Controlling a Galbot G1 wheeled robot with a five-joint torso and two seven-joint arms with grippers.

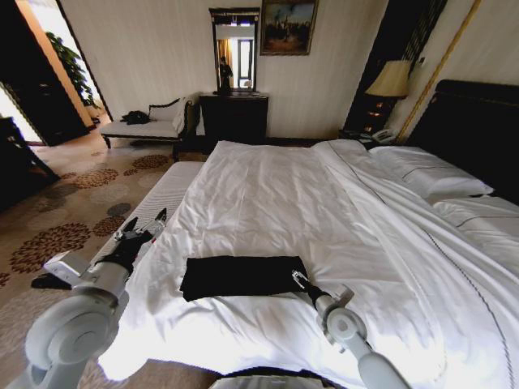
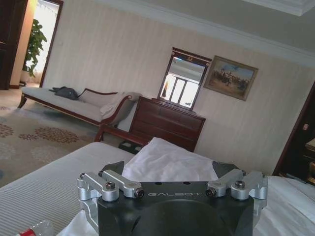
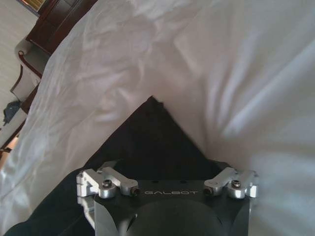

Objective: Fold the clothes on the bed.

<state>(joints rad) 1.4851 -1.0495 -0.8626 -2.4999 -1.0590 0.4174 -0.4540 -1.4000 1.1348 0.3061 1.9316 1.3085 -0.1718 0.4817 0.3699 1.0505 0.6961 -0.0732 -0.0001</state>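
The clothes [image 1: 242, 276] lie as a flat black rectangle on the white duvet of the bed [image 1: 276, 186], near its front edge. In the right wrist view the dark cloth [image 3: 147, 137] ends in a corner pointing away from the gripper. My right gripper [image 1: 299, 280] sits at the garment's right near corner, open, its fingers low over the fabric [image 3: 167, 164]. My left gripper [image 1: 144, 227] is open and raised beside the bed's left edge, well clear of the garment, holding nothing [image 2: 170, 169].
A grey striped bench [image 1: 162, 194] runs along the bed's left side. Pillows [image 1: 430, 174] and a dark headboard [image 1: 478, 121] are at the right. A chaise [image 1: 150, 126], a dark dresser [image 1: 233, 117] and a lamp [image 1: 391, 79] line the far wall. Patterned carpet [image 1: 73, 211] lies left.
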